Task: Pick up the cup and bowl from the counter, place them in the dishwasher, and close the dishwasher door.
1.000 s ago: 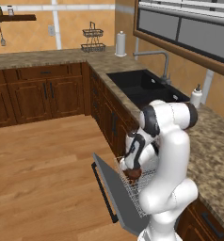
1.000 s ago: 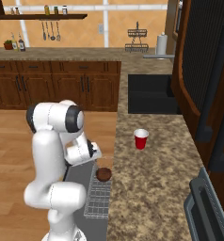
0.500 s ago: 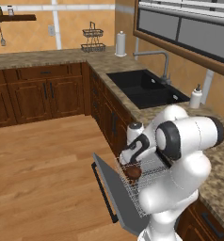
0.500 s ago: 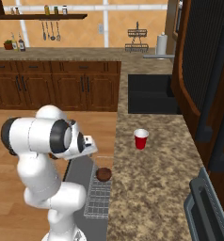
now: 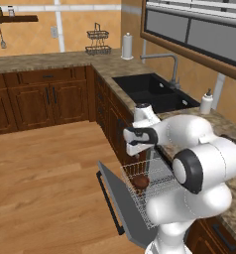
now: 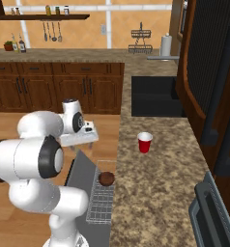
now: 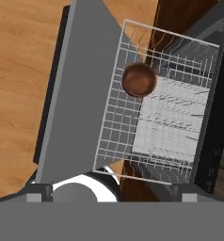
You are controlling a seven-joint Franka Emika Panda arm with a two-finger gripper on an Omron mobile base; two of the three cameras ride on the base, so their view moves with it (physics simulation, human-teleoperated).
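Observation:
The dark reddish-brown bowl [image 7: 139, 79] lies in the white wire rack [image 7: 170, 117] of the dishwasher, near the rack's outer corner [image 5: 141, 182] [image 6: 106, 178]. The rack is pulled out over the grey dishwasher door [image 7: 81, 94], which hangs open and down [image 5: 115, 198]. My gripper [image 5: 135, 150] [image 6: 84, 137] hovers above the rack, pointing down, open and holding nothing. Its fingertips [image 7: 38, 192] stand wide apart. The red cup [image 6: 145, 142] stands upright on the granite counter [image 6: 155, 193], to the right of the dishwasher.
A black sink [image 5: 152, 92] with a faucet [image 5: 172, 67] lies beyond the dishwasher, with a soap bottle [image 5: 206, 103] beside it. The grey toaster oven [image 6: 211, 214] sits at the counter's near right. Wooden floor [image 5: 50, 168] spreads to the left of the open door.
My gripper has let go of the bowl and risen from the rack. The bowl stays in the rack. The arm's elbow has swung round. The cup has not moved.

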